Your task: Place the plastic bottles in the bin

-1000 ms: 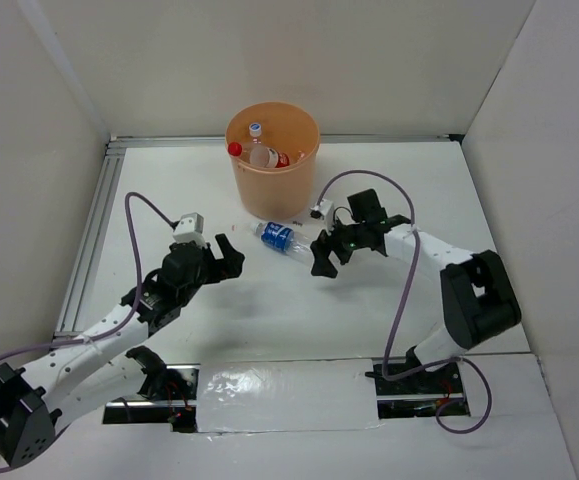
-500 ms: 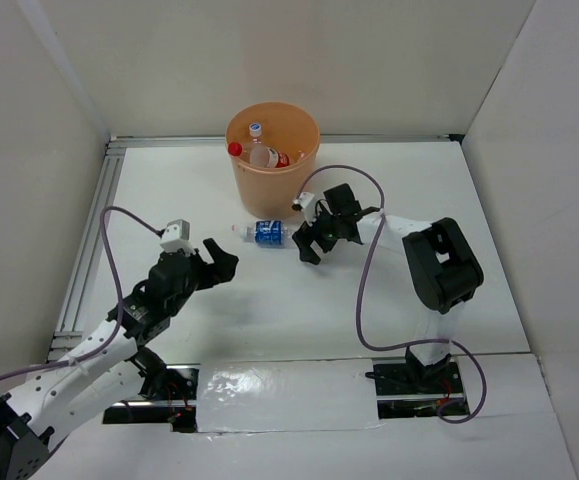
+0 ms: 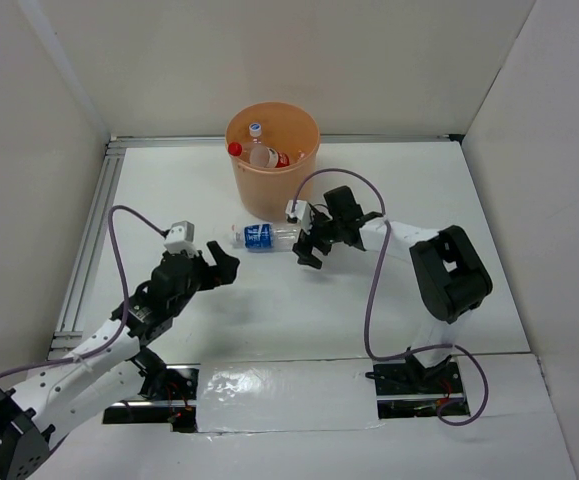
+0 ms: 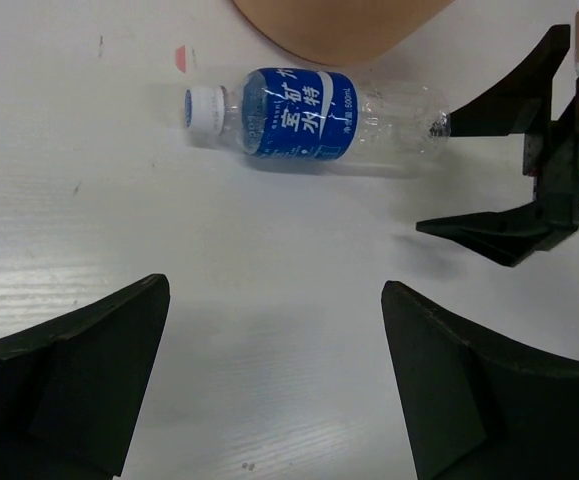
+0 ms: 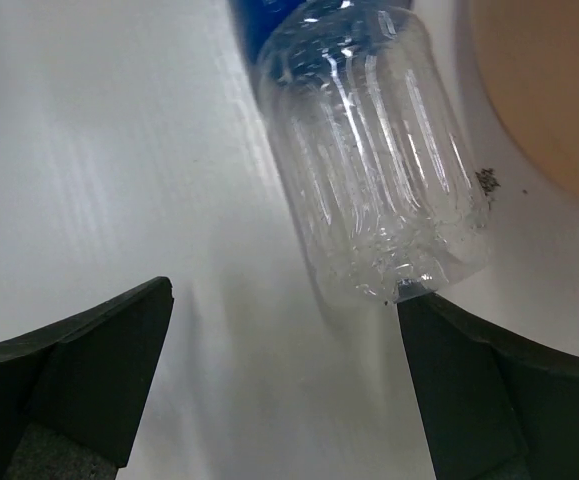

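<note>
The white desk [image 3: 469,200] carries everything, with pale walls on the left, far and right sides. At the far middle of it stands the bin [image 3: 272,160], round, orange-peach and upright. Inside it lie at least two plastic bottles [image 3: 264,155]: one shows a red cap on the left, another a pale cap on the far side, with a patch of red label to the right.

The left arm [image 3: 99,345] reaches from the near left corner toward the middle. The right arm [image 3: 419,245] bends in from the right, its wrist pointing left.

The left pincer [image 3: 224,258] is spread wide over bare desk, nothing between its fingers, near and left of the loose bottle. The right pincer [image 3: 302,240] is also spread wide and grips nothing. It sits at the loose bottle's right end, and in the right wrist view the clear base lies right at the tip of one finger [image 5: 469,390]; contact cannot be told.

That loose bottle [image 3: 261,236] lies on its side on the desk just near of the bin's foot, close beside it. Its white cap points left, its blue label sits mid-body, and its clear ribbed base points right.
</note>
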Controlling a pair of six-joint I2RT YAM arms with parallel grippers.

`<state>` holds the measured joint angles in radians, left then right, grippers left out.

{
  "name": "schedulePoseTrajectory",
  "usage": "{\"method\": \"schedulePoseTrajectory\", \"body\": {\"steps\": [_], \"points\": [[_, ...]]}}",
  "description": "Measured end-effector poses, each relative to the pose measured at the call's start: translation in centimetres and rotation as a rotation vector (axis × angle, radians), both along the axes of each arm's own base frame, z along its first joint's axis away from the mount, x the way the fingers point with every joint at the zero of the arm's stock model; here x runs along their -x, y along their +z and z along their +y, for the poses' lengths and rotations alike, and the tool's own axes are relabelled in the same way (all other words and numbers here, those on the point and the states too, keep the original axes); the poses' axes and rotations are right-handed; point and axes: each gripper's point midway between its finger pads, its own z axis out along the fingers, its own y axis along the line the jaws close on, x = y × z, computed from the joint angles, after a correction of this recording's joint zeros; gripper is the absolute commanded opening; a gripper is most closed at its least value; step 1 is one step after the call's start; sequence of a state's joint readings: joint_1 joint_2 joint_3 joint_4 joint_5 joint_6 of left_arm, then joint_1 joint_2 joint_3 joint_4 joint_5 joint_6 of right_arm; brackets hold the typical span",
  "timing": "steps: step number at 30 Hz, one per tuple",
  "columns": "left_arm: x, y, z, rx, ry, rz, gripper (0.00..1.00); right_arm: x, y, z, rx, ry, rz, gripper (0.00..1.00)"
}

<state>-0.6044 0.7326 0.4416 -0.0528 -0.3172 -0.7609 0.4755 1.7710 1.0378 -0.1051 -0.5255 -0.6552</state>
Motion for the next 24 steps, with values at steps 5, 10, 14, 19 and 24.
{"method": "schedulePoseTrajectory", "body": {"steps": [5, 10, 14, 19, 24], "points": [[-1.0, -1.7, -1.1, -0.140, -0.118, -0.038, 1.00, 3.2, 1.4, 0.8, -0.024, 0.149, -0.036, 1.00], [-2.8, -4.5, -2.4, -0.398, -0.300, -0.038, 1.00, 4.1, 1.9, 1.6, -0.047, 0.222, -0.053, 1.00], [-4.6, -5.0, -2.9, -0.553, -0.399, -0.086, 1.00, 4.7, 2.3, 1.8, -0.040, 0.272, -0.044, 1.00], [-5.6, -3.0, -2.2, -0.549, -0.370, -0.151, 1.00, 6.0, 2.8, 1.5, -0.028, 0.335, -0.038, 1.00], [-5.5, 1.3, -1.8, -0.370, -0.274, -0.231, 1.00, 6.4, 5.1, 0.9, -0.038, 0.303, -0.086, 1.00]]}}
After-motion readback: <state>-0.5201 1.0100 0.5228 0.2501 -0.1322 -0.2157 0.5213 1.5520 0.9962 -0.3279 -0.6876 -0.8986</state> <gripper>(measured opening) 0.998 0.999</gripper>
